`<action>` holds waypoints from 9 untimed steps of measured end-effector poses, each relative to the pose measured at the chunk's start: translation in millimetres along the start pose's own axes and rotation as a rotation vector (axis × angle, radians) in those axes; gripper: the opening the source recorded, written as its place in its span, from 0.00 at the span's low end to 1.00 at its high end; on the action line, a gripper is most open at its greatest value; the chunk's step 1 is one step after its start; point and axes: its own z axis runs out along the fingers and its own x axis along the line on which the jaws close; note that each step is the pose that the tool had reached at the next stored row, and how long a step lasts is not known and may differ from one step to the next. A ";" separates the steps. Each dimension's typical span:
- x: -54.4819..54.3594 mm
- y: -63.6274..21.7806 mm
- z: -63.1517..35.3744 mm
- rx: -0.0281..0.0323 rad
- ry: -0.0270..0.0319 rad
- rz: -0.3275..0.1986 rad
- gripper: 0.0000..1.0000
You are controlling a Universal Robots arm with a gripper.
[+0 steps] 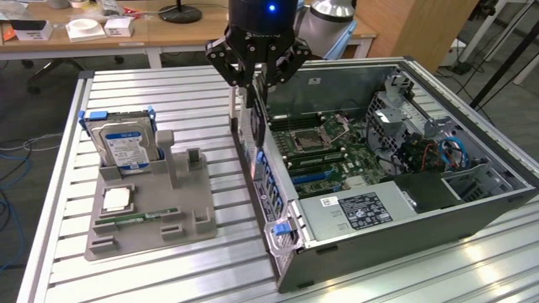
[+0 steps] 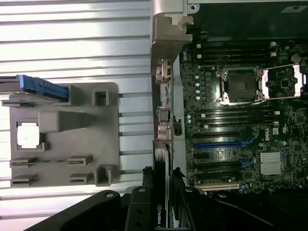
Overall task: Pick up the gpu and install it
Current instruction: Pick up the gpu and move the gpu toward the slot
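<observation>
The gpu (image 1: 250,120) is a slim dark card hanging on edge from my gripper (image 1: 255,85), which is shut on its upper edge. It hovers over the rear wall of the open computer case (image 1: 471,214), at the side facing the grey holder. In the wrist view the gpu (image 2: 161,183) shows edge-on between my fingers (image 2: 143,202), with a logo on its edge. It sits in line with the case's rear panel, beside the motherboard (image 2: 240,120). The blue expansion slots (image 2: 221,143) lie just inside the case from the card.
A grey holder tray (image 1: 181,224) lies at the exterior view's left on the slatted table. It carries a hard drive (image 1: 126,148), a processor chip (image 1: 116,200) and a green memory stick (image 1: 139,219). The power supply (image 1: 362,211) and the drive cage (image 1: 404,113) fill parts of the case.
</observation>
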 end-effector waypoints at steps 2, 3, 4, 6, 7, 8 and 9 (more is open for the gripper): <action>-1.3 0.1 0.0 0.0000 0.0000 0.000 0.26; -2.0 0.1 0.0 0.0000 0.0000 0.000 0.26; -2.7 0.2 0.1 0.0000 0.0000 0.000 0.26; -3.9 0.3 0.1 0.0001 0.0000 0.000 0.26; -4.6 0.3 0.1 0.0000 0.0000 0.000 0.26; -5.2 0.4 0.1 0.0001 0.0000 0.000 0.26; -5.8 0.4 0.1 0.0000 0.0000 0.000 0.26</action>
